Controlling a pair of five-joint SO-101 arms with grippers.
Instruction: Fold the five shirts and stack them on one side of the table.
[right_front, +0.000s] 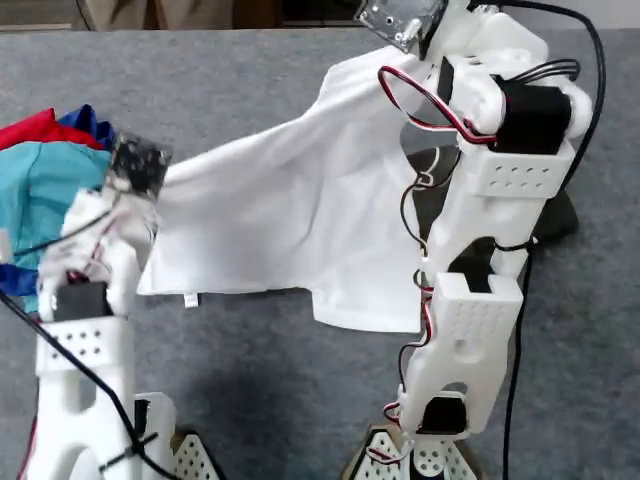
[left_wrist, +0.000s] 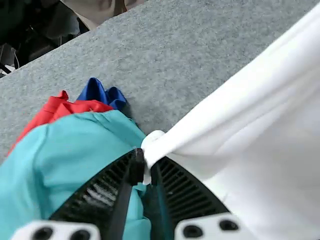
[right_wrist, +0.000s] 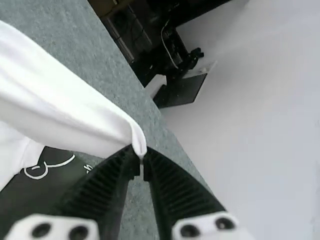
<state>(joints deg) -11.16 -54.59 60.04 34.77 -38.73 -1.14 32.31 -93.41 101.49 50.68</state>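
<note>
Nearest me, at six o'clock, is bare grey table (right_front: 250, 400) between the arm bases, and that's my landing zone. Just beyond it the white shirt (right_front: 290, 220) hangs stretched in the air, its hem sagging onto the table around five o'clock. My left gripper (left_wrist: 145, 167), out at nine o'clock, is clamped on a bunched corner. My right gripper (right_wrist: 140, 159), far off at one o'clock, pinches the opposite corner tight.

I judge this the spreading step. I want even tension and both ends lowered together, so the cloth lands flat and not creased.

Watch the crowding. The teal shirt (left_wrist: 55, 155) sits right under my left gripper, touching the white cloth, with the red shirt (left_wrist: 65, 107) and blue shirt (left_wrist: 100, 92) heaped just beyond it. At three o'clock a dark cloth (right_front: 440, 190) lies beneath the right arm, so a sagging edge could drape over either.
</note>
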